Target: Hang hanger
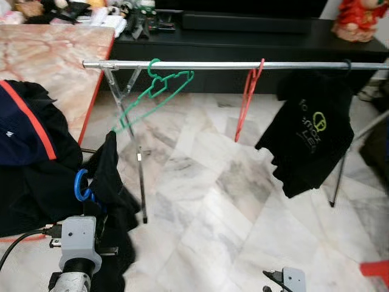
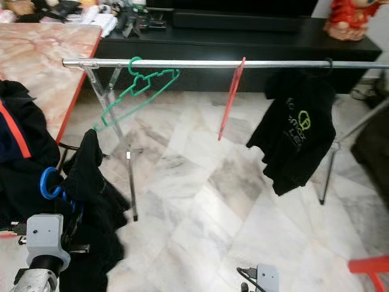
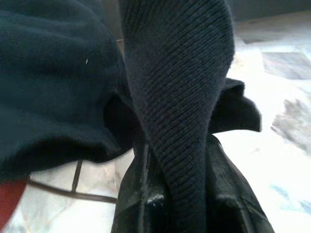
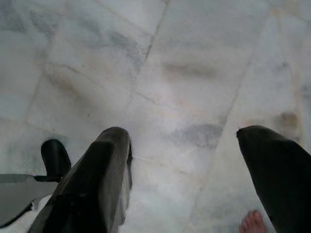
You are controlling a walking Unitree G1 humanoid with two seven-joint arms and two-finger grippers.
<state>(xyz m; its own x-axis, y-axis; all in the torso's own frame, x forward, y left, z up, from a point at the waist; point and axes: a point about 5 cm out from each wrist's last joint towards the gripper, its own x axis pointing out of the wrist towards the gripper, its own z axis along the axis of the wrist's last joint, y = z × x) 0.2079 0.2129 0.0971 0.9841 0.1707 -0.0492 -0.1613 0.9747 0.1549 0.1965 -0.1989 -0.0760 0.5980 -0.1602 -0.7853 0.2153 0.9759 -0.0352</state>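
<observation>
Two hangers already on the rail (image 1: 231, 65) across the top of the frame: a green hanger (image 1: 152, 97) tilted near its left end, a red hanger (image 1: 248, 100) mid-rail, with a black T-shirt (image 1: 310, 137) at the right. Lower left, I see my left gripper (image 3: 187, 204) pinching dark knit cloth (image 3: 180, 97), a blue hanger (image 1: 82, 185) hook poking out of that garment beside it. My right gripper (image 4: 187, 179) hangs low, fingers spread wide over the marble floor (image 4: 184, 73).
</observation>
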